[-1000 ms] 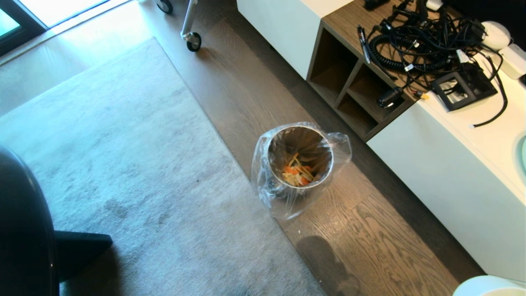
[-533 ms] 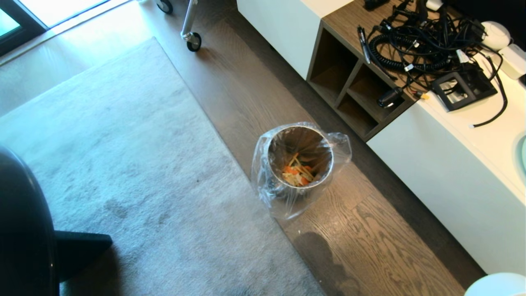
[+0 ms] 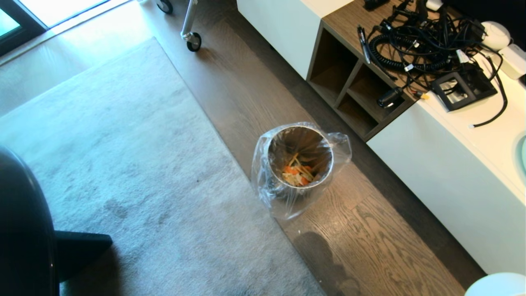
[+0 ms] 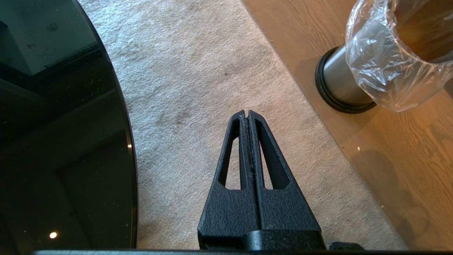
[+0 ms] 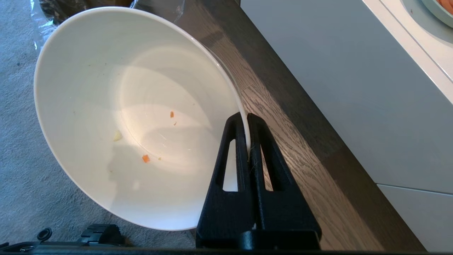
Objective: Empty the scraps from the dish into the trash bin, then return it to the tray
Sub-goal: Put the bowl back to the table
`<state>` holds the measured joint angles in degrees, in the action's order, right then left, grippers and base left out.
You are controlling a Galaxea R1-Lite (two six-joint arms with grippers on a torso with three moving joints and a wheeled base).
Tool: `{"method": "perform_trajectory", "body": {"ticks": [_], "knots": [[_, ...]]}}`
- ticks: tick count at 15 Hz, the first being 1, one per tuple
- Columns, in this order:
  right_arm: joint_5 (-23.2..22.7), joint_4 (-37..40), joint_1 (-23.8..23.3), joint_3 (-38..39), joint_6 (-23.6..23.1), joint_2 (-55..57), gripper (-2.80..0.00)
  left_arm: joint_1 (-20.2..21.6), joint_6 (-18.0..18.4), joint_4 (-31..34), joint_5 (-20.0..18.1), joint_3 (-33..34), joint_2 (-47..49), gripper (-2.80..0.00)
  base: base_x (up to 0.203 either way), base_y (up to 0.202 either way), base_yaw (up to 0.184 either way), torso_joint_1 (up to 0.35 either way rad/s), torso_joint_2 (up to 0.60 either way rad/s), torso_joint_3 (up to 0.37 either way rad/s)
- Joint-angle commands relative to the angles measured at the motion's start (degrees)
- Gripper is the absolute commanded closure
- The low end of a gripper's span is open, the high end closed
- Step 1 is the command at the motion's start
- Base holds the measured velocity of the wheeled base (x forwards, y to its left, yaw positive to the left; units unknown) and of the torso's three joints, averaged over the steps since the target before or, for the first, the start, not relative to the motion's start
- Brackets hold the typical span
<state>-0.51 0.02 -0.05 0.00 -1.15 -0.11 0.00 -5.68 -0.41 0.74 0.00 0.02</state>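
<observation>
The dish [image 5: 134,117] is a deep white bowl, tilted, with only a few tiny orange and yellow crumbs [image 5: 145,158] inside. My right gripper [image 5: 246,118] is shut on its rim. In the head view only the dish's edge [image 3: 497,285] shows, at the bottom right corner. The steel trash bin [image 3: 300,160] with its clear liner stands on the wood floor, and the scraps [image 3: 296,173] lie at its bottom. My left gripper [image 4: 246,113] is shut and empty above the rug, with the trash bin [image 4: 339,81] off to one side. The tray is out of view.
A white cabinet [image 3: 444,176] with open wooden cubbies [image 3: 349,90] runs along the right, with tangled cables [image 3: 419,41] on top. A grey rug [image 3: 123,164] covers the floor at left. A dark round glass table [image 3: 20,230] stands at the near left.
The dish's edge has shifted a little further right in the head view's bottom right corner. The bin and scraps have not moved.
</observation>
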Motion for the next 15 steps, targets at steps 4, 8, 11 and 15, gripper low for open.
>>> {"method": "perform_trajectory", "body": {"ticks": [4, 8, 11, 15], "knots": [[-0.02, -0.02, 0.05, 0.00, -0.04, 0.11, 0.00, 0.00, -0.03, -0.02, 0.05, 0.00, 0.06, 0.00, 0.000, 0.000, 0.000, 0.000, 0.00, 0.000], [-0.02, -0.02, 0.01, 0.00, 0.00, 0.11, 0.00, 0.00, -0.03, -0.02, 0.05, 0.00, -0.02, 0.00, 0.000, 0.000, 0.000, 0.000, 0.00, 0.000], [-0.02, -0.02, 0.04, 0.00, 0.00, 0.11, 0.00, 0.00, -0.03, -0.02, 0.05, 0.00, -0.02, 0.00, 0.000, 0.000, 0.000, 0.000, 0.00, 0.000], [-0.02, -0.02, -0.03, 0.00, -0.08, 0.11, 0.00, 0.00, -0.03, -0.02, 0.05, 0.00, 0.00, 0.00, 0.000, 0.000, 0.000, 0.000, 0.00, 0.000]]}}
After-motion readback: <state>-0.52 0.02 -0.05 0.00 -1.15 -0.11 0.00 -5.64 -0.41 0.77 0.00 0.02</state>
